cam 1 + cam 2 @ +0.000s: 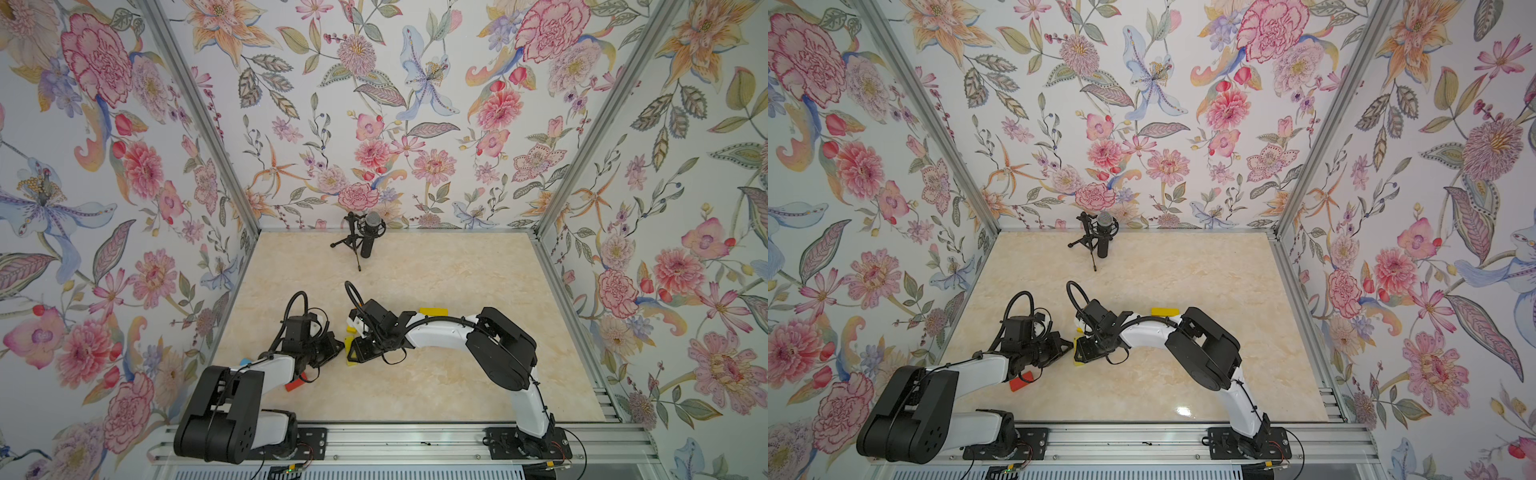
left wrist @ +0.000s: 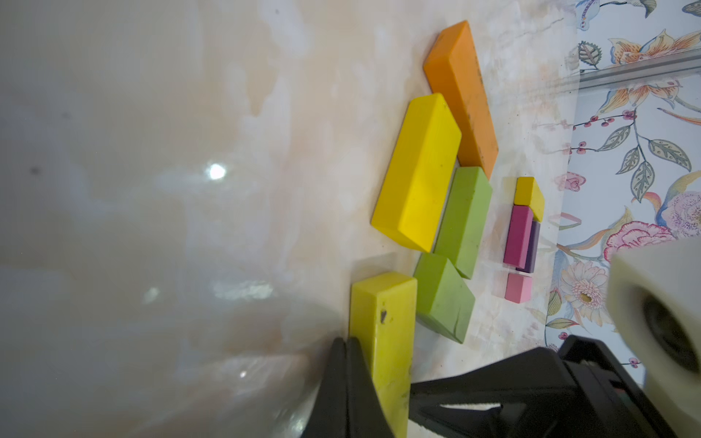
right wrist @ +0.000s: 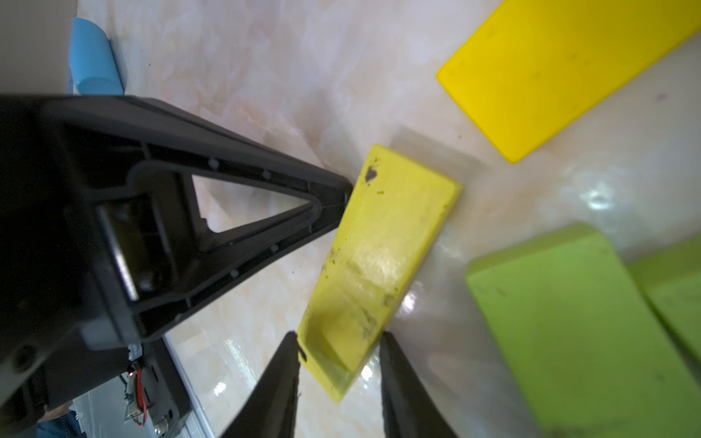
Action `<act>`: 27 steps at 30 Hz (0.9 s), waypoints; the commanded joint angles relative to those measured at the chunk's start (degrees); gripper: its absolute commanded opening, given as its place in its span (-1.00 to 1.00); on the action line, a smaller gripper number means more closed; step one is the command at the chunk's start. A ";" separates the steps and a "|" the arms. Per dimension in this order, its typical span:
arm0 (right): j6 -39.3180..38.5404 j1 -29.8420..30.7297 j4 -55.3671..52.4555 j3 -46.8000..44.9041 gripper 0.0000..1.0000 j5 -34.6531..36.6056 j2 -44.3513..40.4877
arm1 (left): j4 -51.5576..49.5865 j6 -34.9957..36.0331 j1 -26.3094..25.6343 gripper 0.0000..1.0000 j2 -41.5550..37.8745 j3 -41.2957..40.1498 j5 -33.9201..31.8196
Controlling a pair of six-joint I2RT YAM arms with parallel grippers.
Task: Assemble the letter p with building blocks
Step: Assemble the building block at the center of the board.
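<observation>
Blocks are mostly bunched together on the table [image 1: 436,270], right where the two grippers meet. The one in play is a dull yellow block [image 3: 383,246] with a dark chip near one end. The right gripper [image 3: 337,341] has it pinched at the other end, a finger on each long edge. The left gripper [image 2: 346,352] is fully closed with nothing in it, and its tip looks pressed against the side of that same block, up by the chip. Honestly can't tell if the block is lifted or resting on the table.

Just beside it sit a short green block [image 2: 444,295] and a longer green block [image 2: 464,220], roughly end to end. A big bright yellow block [image 2: 417,170] lies alongside the long green one, and an orange block [image 2: 461,94] sits behind it, touching the green one's far end.

A bit apart there's a little row: small yellow block [image 2: 529,195], magenta block [image 2: 517,235] with a purple block [image 2: 534,246] tucked against it, then a pink block [image 2: 517,288] with a small gap.

A red block [image 1: 296,384] pokes out from under the left arm in both top views, away from the bunch. There's a microphone [image 1: 370,232] at the back of the table.
</observation>
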 commanded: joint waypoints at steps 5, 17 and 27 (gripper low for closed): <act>1.09 0.43 0.29 0.77 -0.29 -0.52 0.88 | -5.39 4.17 0.54 -1.00 4.29 5.33 -3.60; 1.34 0.13 0.64 2.12 -0.29 -1.48 1.49 | -3.46 4.04 0.65 -1.00 8.35 8.25 -1.86; 1.46 -0.64 1.08 -0.32 -0.26 -0.65 -0.88 | -14.41 8.43 0.92 -1.00 0.90 9.33 -10.86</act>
